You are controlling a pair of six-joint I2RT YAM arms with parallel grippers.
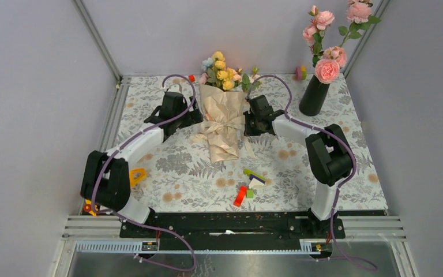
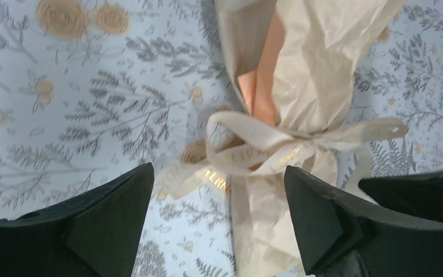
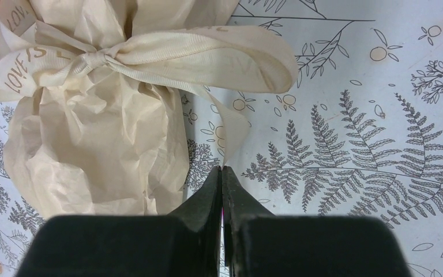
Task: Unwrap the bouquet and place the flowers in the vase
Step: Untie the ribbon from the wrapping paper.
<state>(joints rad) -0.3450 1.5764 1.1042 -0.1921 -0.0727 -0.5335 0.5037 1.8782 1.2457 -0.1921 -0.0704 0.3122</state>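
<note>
The bouquet [image 1: 222,124] lies in the middle of the table, wrapped in crinkled beige paper [image 2: 317,69]. Its flowers [image 1: 222,69] point to the back, and a cream ribbon [image 3: 150,55] is tied in a bow round its waist. My left gripper [image 2: 218,167] is open just left of the wrap, with a ribbon loop [image 2: 236,153] and the paper's lower part between its spread fingers [image 2: 109,213]. My right gripper [image 3: 222,168] is on the wrap's right side, shut on the tip of a ribbon tail [image 3: 233,124]. The black vase [image 1: 314,95] stands at the back right.
Large pink roses [image 1: 327,70] stand in the vase. Small coloured blocks [image 1: 248,186] lie near the front centre. A yellow piece [image 1: 137,175] sits by the left arm. A small red bit [image 1: 191,78] and a pink-green bit [image 1: 300,73] lie at the back. Grey walls close three sides.
</note>
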